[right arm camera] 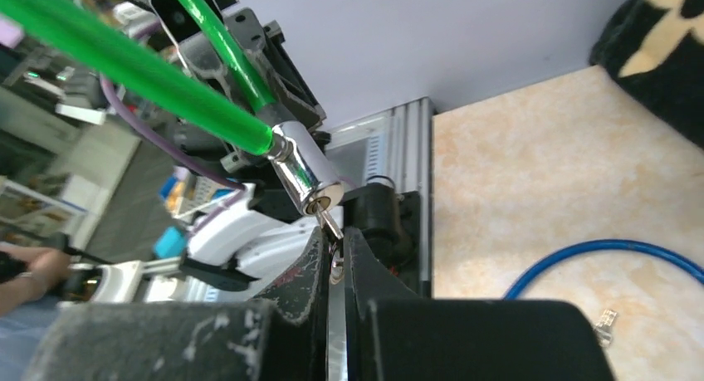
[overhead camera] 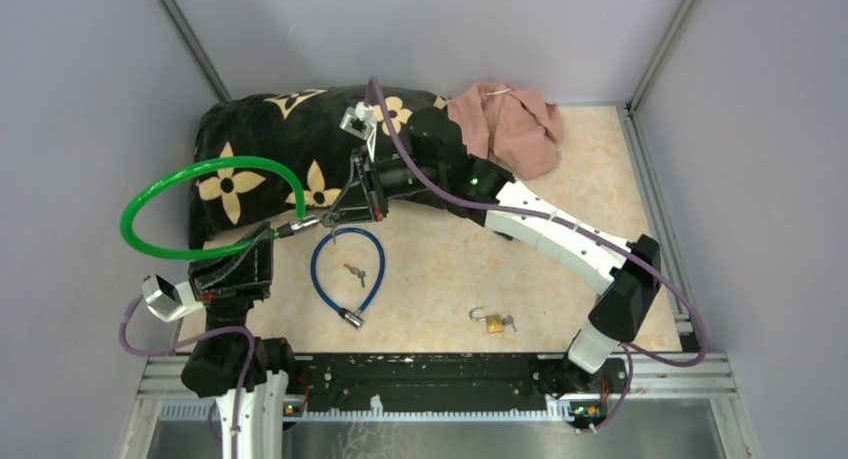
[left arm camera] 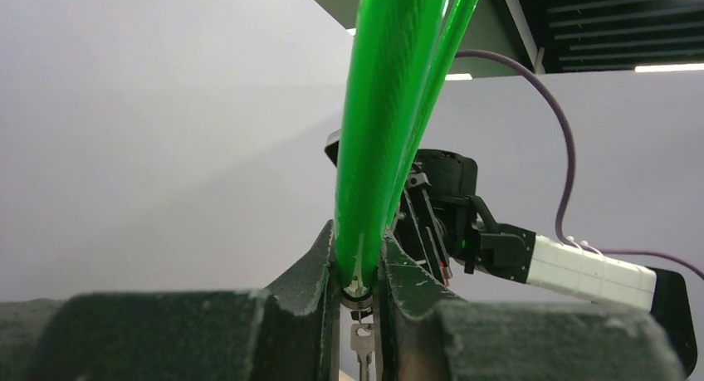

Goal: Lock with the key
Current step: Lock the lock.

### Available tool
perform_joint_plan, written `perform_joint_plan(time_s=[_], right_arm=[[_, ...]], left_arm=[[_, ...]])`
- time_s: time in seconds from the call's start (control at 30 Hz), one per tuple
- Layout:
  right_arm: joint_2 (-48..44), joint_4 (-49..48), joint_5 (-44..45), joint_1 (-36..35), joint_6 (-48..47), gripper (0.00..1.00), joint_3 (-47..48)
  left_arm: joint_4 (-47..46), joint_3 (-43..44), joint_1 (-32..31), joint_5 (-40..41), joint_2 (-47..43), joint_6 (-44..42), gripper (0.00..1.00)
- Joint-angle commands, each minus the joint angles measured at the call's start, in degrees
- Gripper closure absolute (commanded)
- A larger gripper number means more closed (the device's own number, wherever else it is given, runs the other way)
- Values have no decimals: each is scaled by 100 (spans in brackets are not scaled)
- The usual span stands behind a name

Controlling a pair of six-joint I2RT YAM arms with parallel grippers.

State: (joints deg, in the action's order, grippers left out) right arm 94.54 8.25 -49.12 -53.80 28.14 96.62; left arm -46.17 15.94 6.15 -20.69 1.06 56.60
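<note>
Evidently the task is well into its middle stretch: the green cable lock [overhead camera: 180, 174] is lifted off the table [overhead camera: 560, 229], and its chrome barrel [right arm camera: 303, 169] serves as our reference for everything else. Just behind that barrel the left gripper [left arm camera: 359, 265] is clamped on the green cable, holding it steady. At the barrel's face the key [right arm camera: 330, 225] sits in the keyhole, and the right gripper [right arm camera: 336, 256] is pinched closed on the key's bow just to the right of the barrel. We judge that fetching the lock, inserting the key and gripping it are done. What is left is the turn of the key itself, then letting go. We cannot tell whether the cable's free end is fully seated in the barrel, since both green strands run close together there. The blue cable lock [overhead camera: 345, 269] lies on the table below the barrel, untouched.
</note>
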Motion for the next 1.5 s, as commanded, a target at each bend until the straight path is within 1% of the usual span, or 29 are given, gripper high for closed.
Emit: perform_joint_plan(time_s=[0.0, 0.03, 0.1, 0.2, 0.23, 0.3, 0.37, 0.4, 0.5, 0.63, 0.73, 0.8, 0.87, 0.9, 0.93, 1.0, 1.1, 1.17, 1.27, 1.3, 1.37, 1.43, 1.47], right_arm=[[-752, -926, 687, -493, -1103, 100, -361], [-886, -1071, 898, -627, -1501, 100, -529], [-1172, -1289, 1558, -1026, -2915, 100, -897], [-1391, -1401, 2433, -1609, -4367, 100, -1245], [-1394, -1344, 2644, -1740, -4698, 100, -1250], [-1442, -1314, 3015, -1907, -5358, 100, -1338], [-1597, -1649, 3294, -2069, -6115, 100, -1687], [-1678, -1967, 3442, -2131, -6465, 100, -1935], [-1784, -2610, 3845, -2232, -7346, 100, -2344], [-1685, -2469, 4021, -2295, -8068, 100, -2256], [-1670, -2387, 4071, -2302, -8147, 100, -2232], [-1688, -2183, 4103, -2275, -8138, 100, -2219], [-1725, -1738, 3973, -1999, -7994, 100, -2218], [-1766, -1408, 3777, -1811, -7795, 100, -2250], [-1849, -1274, 3681, -1593, -7520, 100, -2352], [-2117, -1266, 3663, -1261, -7204, 100, -2792], [-2675, -1535, 3928, -953, -6858, 100, -3677], [-3097, -1685, 4038, -786, -6539, 100, -4162], [-3597, -1858, 4250, -656, -6153, 100, -4774], [-3741, -1876, 4359, -635, -6029, 100, -4952], [-3982, -1810, 4618, -632, -5708, 100, -5066], [-4164, -1657, 4862, -634, -5397, 100, -5063], [-4242, -1567, 5098, -632, -5200, 100, -5032]], left_arm=[[588, 103, -1, 43, -9, 487, 100], [778, 90, -1, 47, -8, 597, 100], [996, 51, -15, 68, -2, 838, 100], [705, 31, -9, -204, -9, 932, 100], [599, 24, -12, -312, -6, 940, 100], [744, 46, -32, -464, 15, 1028, 100], [1056, 70, -65, -527, 75, 1150, 100], [1149, 79, -68, -589, 117, 1203, 100], [1244, 97, -67, -906, 287, 1334, 100], [1397, 127, -73, -1127, 360, 1193, 100], [1404, 143, -73, -1151, 343, 1096, 100], [1372, 185, -70, -1107, 311, 850, 100], [1415, 256, -71, -800, 187, 433, 100], [1468, 286, -75, -444, 91, 123, 100], [1479, 317, -78, -267, 10, -90, 100], [1437, 462, -93, 64, -8, -898, 100], [1221, 534, -142, 452, -5, -1463, 100], [1040, 497, -144, 434, -7, -1491, 100], [875, 425, -147, 72, -3, -1259, 100], [966, 415, -147, -50, -1, -1193, 100], [1682, 493, -142, -105, 68, -1082, 100], [3026, 634, -144, -105, 284, -922, 100], [3621, 675, -149, -334, 522, -921, 100]])
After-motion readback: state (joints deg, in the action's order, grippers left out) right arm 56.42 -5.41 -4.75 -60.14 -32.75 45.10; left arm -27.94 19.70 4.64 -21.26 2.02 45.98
